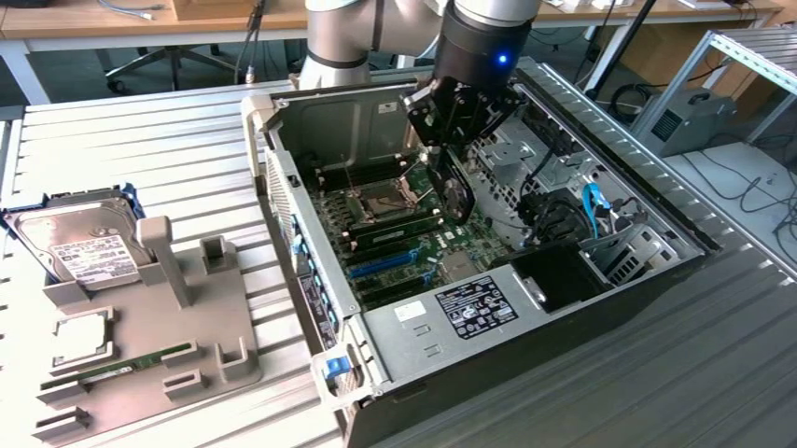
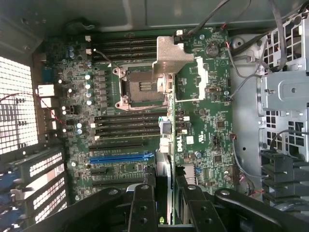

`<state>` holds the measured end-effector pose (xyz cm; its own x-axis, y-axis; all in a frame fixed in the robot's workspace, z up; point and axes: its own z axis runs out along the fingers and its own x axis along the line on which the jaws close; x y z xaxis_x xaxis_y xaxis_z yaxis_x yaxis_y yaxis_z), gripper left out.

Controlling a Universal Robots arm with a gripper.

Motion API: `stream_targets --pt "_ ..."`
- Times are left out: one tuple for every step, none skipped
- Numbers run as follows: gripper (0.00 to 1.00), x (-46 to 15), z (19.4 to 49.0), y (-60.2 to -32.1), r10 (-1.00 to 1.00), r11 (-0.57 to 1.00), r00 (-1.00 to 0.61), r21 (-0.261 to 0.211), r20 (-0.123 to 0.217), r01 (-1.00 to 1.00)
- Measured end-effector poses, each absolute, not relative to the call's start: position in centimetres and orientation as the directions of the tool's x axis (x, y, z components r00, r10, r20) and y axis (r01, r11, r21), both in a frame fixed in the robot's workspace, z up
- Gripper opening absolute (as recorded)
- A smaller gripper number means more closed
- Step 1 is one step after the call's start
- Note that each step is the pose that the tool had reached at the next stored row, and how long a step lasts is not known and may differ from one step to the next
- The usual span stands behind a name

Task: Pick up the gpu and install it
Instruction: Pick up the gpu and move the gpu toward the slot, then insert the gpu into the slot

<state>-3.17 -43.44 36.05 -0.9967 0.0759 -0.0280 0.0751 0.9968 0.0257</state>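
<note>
- Gpu (image 1: 457, 191): held upright, on edge, inside the open computer case (image 1: 280, 187).
- My pincer (image 1: 451, 140) is clamped on the card's upper edge.
- The card stands over the motherboard (image 1: 398, 238), beside the CPU socket (image 1: 373, 201).
- I cannot tell whether it touches a slot.

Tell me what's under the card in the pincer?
Under the gpu lies the green motherboard with its blue slot. The strip right below its edge is covered.
</note>
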Motion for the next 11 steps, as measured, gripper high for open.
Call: stream_targets --pt "0.26 -3.16 36.05 -43.44 0.076 0.997 -0.997 0.026 -0.028 0.075" --pt "0.26 -3.16 36.05 -43.44 0.076 0.997 -0.997 0.026 -0.028 0.075" --pt "0.26 -3.16 36.05 -43.44 0.076 0.997 -0.997 0.026 -0.028 0.075" --pt "0.26 -3.15 36.05 -43.44 0.076 0.997 -0.997 0.026 -0.028 0.075" --pt "0.26 -3.15 36.05 -43.44 0.076 0.997 -0.997 0.026 -0.028 0.075" --pt "0.26 -3.15 36.05 -43.44 0.076 0.997 -0.997 0.026 -0.028 0.075" --pt "0.26 -3.15 36.05 -43.44 0.076 0.997 -0.997 0.026 -0.028 0.075" --pt "0.26 -3.15 36.05 -43.44 0.076 0.997 -0.997 0.026 -0.028 0.075" --pt "0.26 -3.15 36.05 -43.44 0.076 0.997 -0.997 0.026 -0.028 0.075" --pt "0.26 -3.15 36.05 -43.44 0.076 0.997 -0.997 0.026 -0.028 0.075" --pt "0.26 -3.15 36.05 -43.44 0.076 0.997 -0.997 0.026 -0.028 0.075"
